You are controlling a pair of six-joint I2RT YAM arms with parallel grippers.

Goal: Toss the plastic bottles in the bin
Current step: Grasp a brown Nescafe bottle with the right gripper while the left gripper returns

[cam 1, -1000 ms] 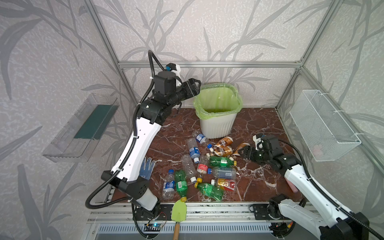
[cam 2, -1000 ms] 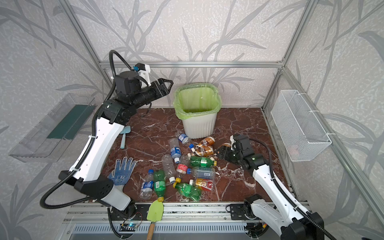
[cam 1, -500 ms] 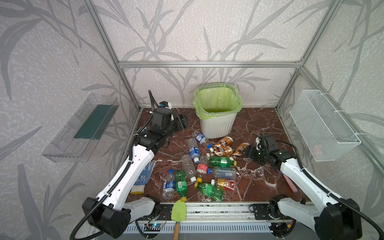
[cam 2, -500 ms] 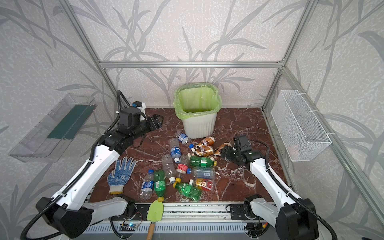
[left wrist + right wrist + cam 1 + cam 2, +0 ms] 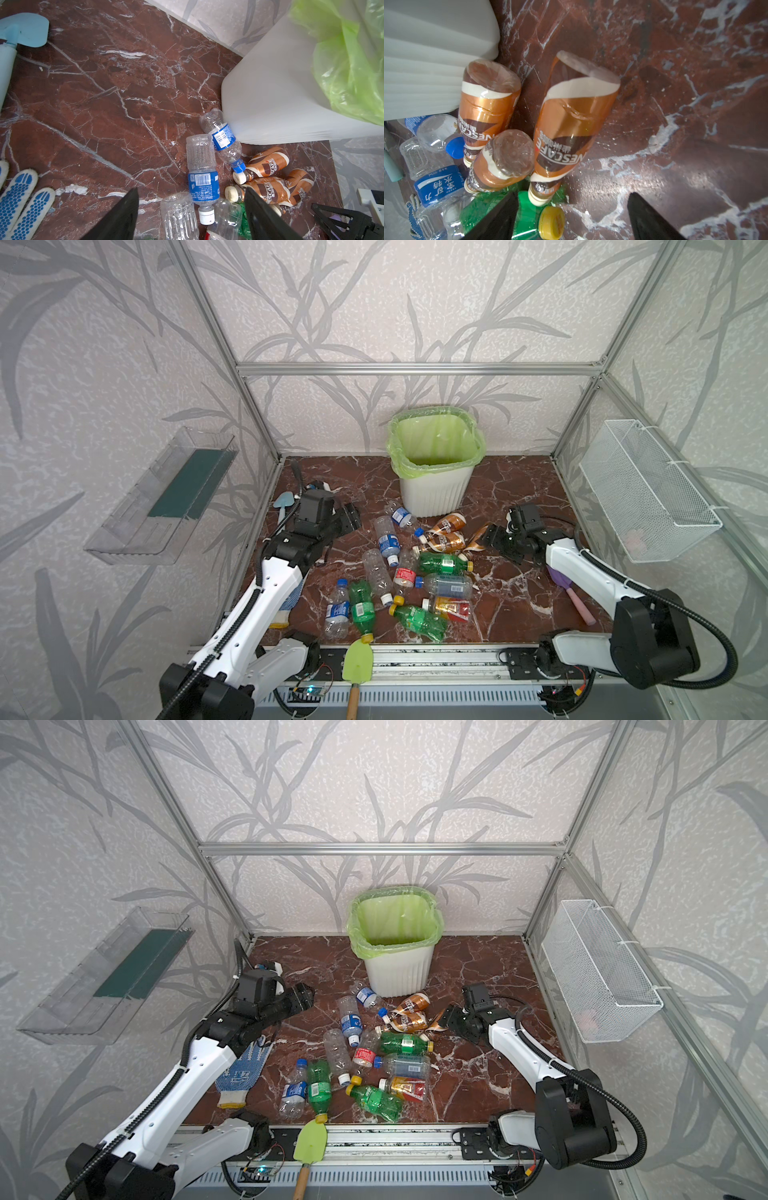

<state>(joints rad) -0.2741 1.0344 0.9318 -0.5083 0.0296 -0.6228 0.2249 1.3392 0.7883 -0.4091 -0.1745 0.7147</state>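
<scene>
The bin point(image 5: 432, 493) point(image 5: 397, 975), white and ribbed with a light green bag, stands at the back of the marble floor. Several plastic bottles lie in front of it: clear ones with blue labels point(image 5: 202, 182), green ones point(image 5: 442, 563), brown-and-white ones point(image 5: 571, 116). My left gripper point(image 5: 351, 520) point(image 5: 191, 189) hangs open and empty, low, to the left of the pile. On the right, my right gripper point(image 5: 490, 537) point(image 5: 573, 194) is open and empty. A brown-and-white bottle and a yellow-capped green bottle point(image 5: 529, 218) lie just ahead of its jaws.
A light blue spade point(image 5: 284, 502) and a blue-dotted glove point(image 5: 245, 1073) lie by the left arm. A purple spade point(image 5: 561, 578) lies under the right arm, a green spade point(image 5: 358, 659) at the front edge. A wire basket point(image 5: 648, 497) and a clear tray point(image 5: 166, 493) hang on the side walls.
My left arm has come down from beside the bin's rim to low over the floor, left of the pile. The right gripper has stayed near the brown bottles and opened a little wider.
</scene>
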